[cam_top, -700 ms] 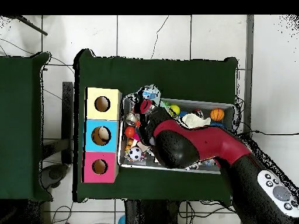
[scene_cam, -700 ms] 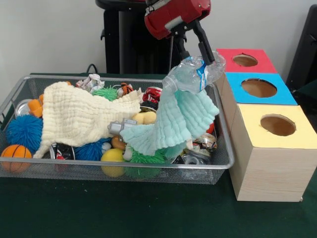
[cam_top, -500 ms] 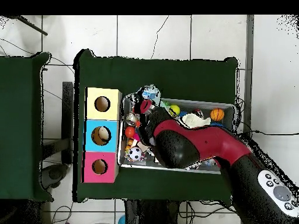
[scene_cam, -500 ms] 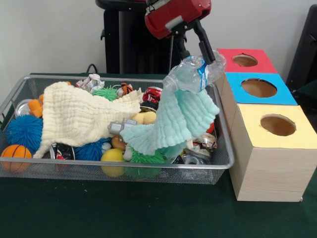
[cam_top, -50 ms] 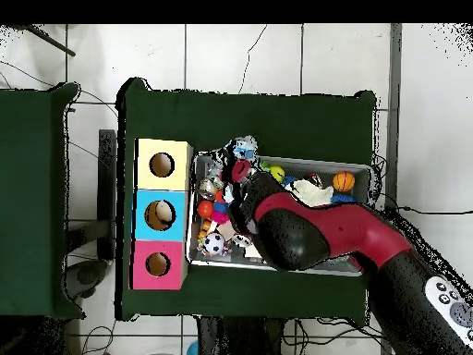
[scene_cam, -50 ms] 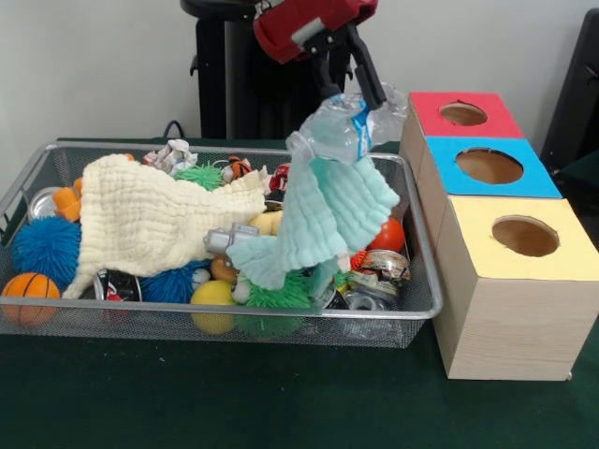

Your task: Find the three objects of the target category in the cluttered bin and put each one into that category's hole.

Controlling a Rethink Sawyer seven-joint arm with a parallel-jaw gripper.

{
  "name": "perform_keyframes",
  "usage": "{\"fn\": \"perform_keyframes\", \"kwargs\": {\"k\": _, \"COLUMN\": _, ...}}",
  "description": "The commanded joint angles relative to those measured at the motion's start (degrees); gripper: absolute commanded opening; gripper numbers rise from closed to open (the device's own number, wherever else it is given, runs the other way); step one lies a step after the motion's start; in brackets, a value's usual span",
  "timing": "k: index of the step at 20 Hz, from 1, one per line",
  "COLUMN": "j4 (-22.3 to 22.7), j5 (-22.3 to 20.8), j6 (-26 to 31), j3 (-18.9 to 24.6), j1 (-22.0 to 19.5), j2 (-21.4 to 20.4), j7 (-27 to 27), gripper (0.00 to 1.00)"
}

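In the front view a crushed clear plastic bottle (scene_cam, -50 ms: 342, 126) with a blue label band hangs in the air above the right half of the wire bin (scene_cam, -50 ms: 56, 313), with a mint green cloth (scene_cam, -50 ms: 323, 220) draped from it down onto the clutter. The gripper (scene_cam, -50 ms: 348, 86) has its black jaws closed on the bottle's upper side. The label's writing cannot be read. In the overhead view the red and black arm (cam_top, -50 ms: 314, 231) covers the jaws but not the bottle; the yellow, blue and red box (cam_top, -50 ms: 163, 214) stands just beside the bin on the green worktop (cam_top, -50 ms: 277, 120).
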Motion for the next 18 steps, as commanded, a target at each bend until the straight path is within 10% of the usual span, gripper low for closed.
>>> {"fn": "perform_keyframes", "kwargs": {"k": 1, "j4": 6.7, "j5": 0.0, "j6": 5.9, "j3": 4.5, "j1": -5.2, "j2": -1.6, "j7": -4.9, "gripper": 0.00}}
{"fn": "perform_keyframes", "kwargs": {"k": 18, "j4": 10.3, "j5": -0.3, "j6": 6.6, "j3": 7.6, "j1": -9.1, "j2": -2.2, "j7": -4.7, "gripper": 0.00}}
